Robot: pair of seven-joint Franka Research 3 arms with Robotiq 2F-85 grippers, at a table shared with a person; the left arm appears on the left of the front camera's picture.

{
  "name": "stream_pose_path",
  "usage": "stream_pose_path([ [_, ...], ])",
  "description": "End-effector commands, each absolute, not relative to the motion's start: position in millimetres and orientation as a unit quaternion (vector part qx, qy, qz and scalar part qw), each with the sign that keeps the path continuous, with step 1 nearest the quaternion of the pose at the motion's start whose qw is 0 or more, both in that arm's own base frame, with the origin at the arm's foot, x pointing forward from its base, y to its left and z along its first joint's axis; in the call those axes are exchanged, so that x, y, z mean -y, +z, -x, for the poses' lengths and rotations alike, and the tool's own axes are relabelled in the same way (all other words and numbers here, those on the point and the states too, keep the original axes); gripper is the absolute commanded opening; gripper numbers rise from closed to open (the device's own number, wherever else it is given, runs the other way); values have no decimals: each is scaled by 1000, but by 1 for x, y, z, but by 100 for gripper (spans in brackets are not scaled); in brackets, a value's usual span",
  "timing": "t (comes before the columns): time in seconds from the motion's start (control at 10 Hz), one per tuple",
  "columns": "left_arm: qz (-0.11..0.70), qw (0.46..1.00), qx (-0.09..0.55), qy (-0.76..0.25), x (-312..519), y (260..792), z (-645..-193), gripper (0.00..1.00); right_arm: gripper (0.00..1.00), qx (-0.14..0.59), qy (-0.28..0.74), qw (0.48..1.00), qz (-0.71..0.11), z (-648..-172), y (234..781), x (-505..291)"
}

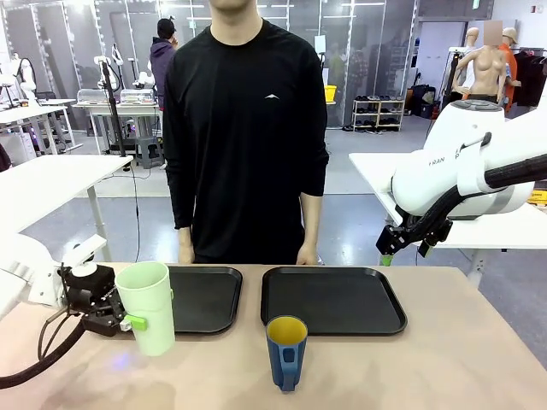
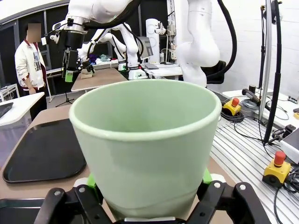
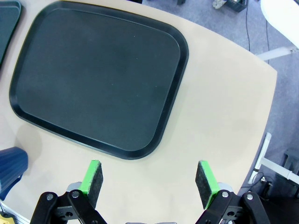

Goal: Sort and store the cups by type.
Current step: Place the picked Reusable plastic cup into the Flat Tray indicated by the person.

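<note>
Upright in my left gripper (image 1: 141,323): the tall pale mint-green plastic tumbler (image 1: 147,307).
It stands mouth-up with its long axis vertical, smooth and handleless, at the near left of the beige table (image 1: 444,359). My green pads (image 2: 91,179) clamp its lower wall on both sides. My right gripper (image 3: 148,179) hangs with its fingers spread wide over bare table beside the black rectangular tray (image 3: 100,79).

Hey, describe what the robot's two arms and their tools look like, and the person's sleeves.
The left arm and right arm have rounded glossy white shells; the right carries grey lettering. Black cables run outside both. The left tool and right tool are black linkages with bright green pads. The person's sleeves are long and black.
</note>
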State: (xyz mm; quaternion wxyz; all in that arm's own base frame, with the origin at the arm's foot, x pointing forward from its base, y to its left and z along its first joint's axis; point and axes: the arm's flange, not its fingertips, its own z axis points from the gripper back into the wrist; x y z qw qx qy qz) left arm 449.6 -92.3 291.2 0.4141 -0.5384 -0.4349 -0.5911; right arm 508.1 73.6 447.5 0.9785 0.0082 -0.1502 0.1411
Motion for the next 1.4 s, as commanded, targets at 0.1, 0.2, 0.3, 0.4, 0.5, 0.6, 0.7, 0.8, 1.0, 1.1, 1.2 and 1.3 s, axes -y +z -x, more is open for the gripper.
stream_pose_path([
  [0.1,537,410,437,-594,94,293,-451,41,100,156,140,978,-10,-507,448,-73],
  [0.2,537,410,437,-594,94,293,-451,41,100,156,140,978,-10,-507,448,-73],
  [0.3,537,410,437,-594,94,293,-451,41,100,156,140,978,-10,-507,448,-73],
  [0.4,537,410,437,-594,94,293,-451,41,100,156,140,978,-10,-507,448,-73],
  [0.5,537,410,437,-594,94,293,-451,41,100,156,140,978,-10,-507,448,-73],
  [0.6,537,410,437,-594,94,293,-451,41,100,156,140,978,-10,-507,448,-73],
  [0.7,537,410,437,-594,94,293,-451,41,100,156,140,978,-10,-507,448,-73],
  [0.8,537,410,437,-594,94,293,-451,41,100,156,140,978,-10,-507,448,-73],
  [1.0,537,410,437,-594,94,293,-451,41,100,156,140,978,-10,-507,448,-73],
  [1.1,537,410,437,-594,94,293,-451,41,100,156,140,978,-10,-507,448,-73],
  [1.2,537,410,437,-594,94,293,-451,41,100,156,140,978,-10,-507,448,-73],
  [1.3,537,410,437,-594,94,293,-451,41,100,156,140,978,-10,-507,448,-73],
])
